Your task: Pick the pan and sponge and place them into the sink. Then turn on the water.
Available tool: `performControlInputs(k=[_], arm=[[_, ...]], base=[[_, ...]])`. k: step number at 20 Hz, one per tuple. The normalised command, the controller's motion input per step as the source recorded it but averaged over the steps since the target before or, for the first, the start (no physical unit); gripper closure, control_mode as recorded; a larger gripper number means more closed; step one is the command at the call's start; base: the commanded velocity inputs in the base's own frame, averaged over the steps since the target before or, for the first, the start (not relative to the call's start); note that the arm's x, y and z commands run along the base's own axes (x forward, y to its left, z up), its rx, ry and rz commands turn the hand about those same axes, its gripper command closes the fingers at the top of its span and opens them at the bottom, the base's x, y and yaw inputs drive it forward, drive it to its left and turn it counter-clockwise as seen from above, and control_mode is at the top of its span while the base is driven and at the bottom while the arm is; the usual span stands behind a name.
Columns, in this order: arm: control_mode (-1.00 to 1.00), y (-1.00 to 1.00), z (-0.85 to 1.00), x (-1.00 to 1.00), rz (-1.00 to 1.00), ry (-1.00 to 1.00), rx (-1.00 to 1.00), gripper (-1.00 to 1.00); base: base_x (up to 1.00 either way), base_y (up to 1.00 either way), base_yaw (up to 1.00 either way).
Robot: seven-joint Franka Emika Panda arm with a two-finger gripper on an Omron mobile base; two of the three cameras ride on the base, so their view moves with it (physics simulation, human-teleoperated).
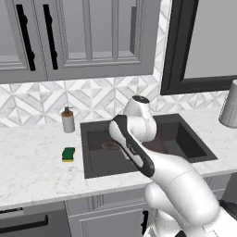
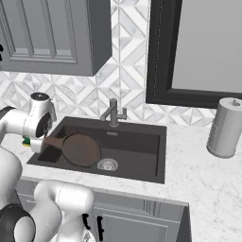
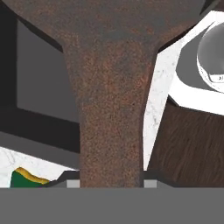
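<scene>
The dark brown pan (image 2: 81, 149) is held up above the sink (image 2: 142, 158), over its left half beside the round drain (image 2: 108, 164). Its long handle (image 3: 111, 113) points left to my gripper (image 3: 111, 183), which is shut on the handle near the basin's left edge (image 2: 39, 142). In the left base view my own arm hides most of the pan (image 1: 110, 145). The yellow and green sponge (image 1: 68, 154) lies flat on the counter left of the sink (image 1: 187, 135), and a corner of the sponge (image 3: 22, 179) shows past the handle. No water runs from the faucet (image 2: 113, 112).
A soap dispenser (image 1: 68, 120) stands by the backsplash, behind the sponge. A grey cylindrical canister (image 2: 226, 126) stands on the counter right of the sink. Wall cabinets hang above at the left, and a dark-framed window is behind the sink.
</scene>
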Motion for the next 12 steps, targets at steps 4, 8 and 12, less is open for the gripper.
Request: performControlInputs(k=[4, 8, 12], arm=[[-1.00, -0.69, 0.00, 0.57, 0.05, 0.09, 0.09, 1.00], [-1.00, -0.17, 0.00, 0.79, 0.03, 0.18, 0.01, 1.00], [-1.00, 0.01, -0.07, 0.73, 0.00, 0.20, -0.03, 1.00]], base=[[0.00, 0.00, 0.00], [0.00, 0.00, 0.00], [0.00, 0.00, 0.00]])
